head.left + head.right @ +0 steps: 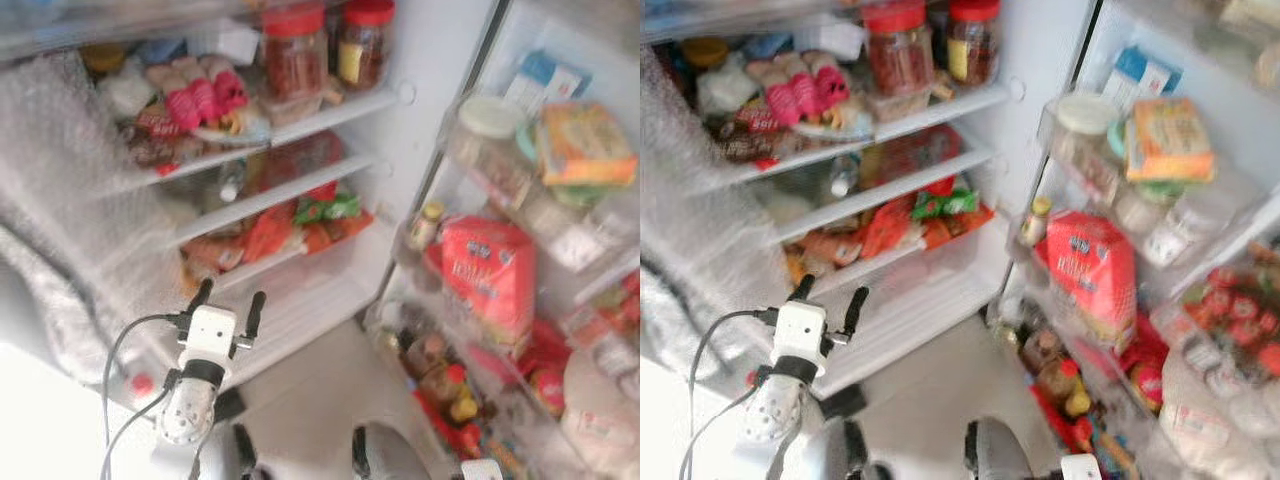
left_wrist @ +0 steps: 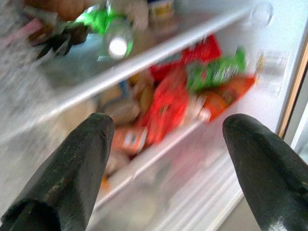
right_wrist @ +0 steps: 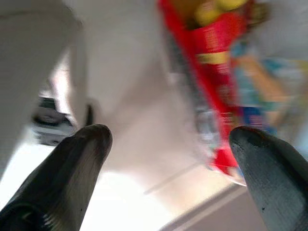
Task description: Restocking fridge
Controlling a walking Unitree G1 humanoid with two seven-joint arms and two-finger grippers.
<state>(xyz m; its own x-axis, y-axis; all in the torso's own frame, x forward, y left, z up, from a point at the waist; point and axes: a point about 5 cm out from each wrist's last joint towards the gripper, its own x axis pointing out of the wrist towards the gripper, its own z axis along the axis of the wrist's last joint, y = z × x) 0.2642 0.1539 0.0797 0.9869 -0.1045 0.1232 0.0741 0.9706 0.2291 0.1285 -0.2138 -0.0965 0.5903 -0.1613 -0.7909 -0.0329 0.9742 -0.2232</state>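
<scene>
Fridge (image 1: 400, 95) stands open just ahead, shelves crammed; left gripper (image 1: 228, 305) reaches toward the lower shelf's red snack packets (image 1: 270, 232), fingers apart and empty, likely seeking room. Right gripper (image 3: 168, 159) hangs spread, empty.

This is a home kitchen: ahead of my left gripper (image 1: 230, 306) an open fridge (image 1: 400, 120) holds crowded shelves of red-lidded jars (image 1: 296, 48) and snack packets (image 1: 300, 225), its door racks (image 1: 520, 200) to the right packed with bottles.

Two jars (image 1: 325, 45) stood on the fridge's top shelf (image 1: 340, 108), snack packets (image 1: 310, 215) lay two shelves lower, and a large bag (image 1: 488, 275) sat in the door rack (image 1: 560, 290) to the right.
</scene>
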